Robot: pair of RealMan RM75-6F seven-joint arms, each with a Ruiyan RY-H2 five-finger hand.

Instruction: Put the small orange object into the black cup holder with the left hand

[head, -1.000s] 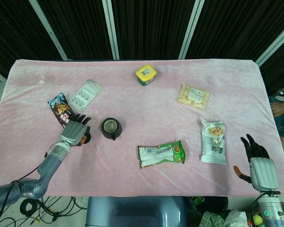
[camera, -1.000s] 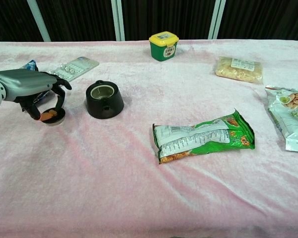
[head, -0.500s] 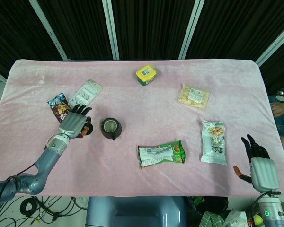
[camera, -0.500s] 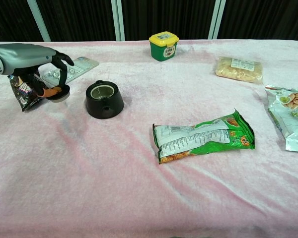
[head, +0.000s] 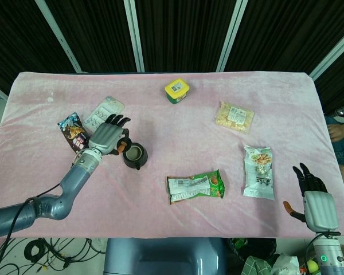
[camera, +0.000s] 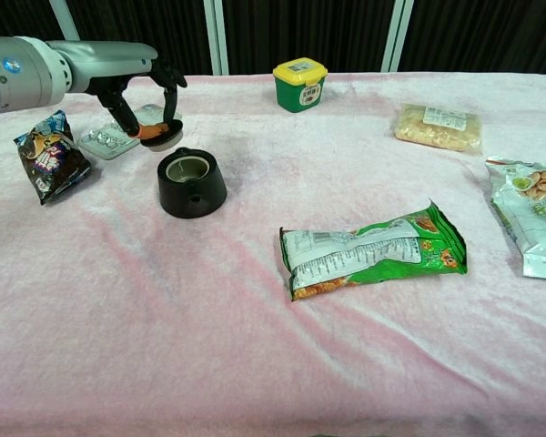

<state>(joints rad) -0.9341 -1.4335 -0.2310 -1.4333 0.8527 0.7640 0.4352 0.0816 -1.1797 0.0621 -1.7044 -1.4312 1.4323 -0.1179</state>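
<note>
The left hand [camera: 136, 86] is raised above the counter [camera: 255, 346], and the small orange object [camera: 159, 135] is pinched between its fingertips. The object is held just above and left of the black cup holder [camera: 191, 183], clear of its opening. The right hand [head: 315, 203] is held above the counter's near right edge, fingers spread, nothing held.
</note>
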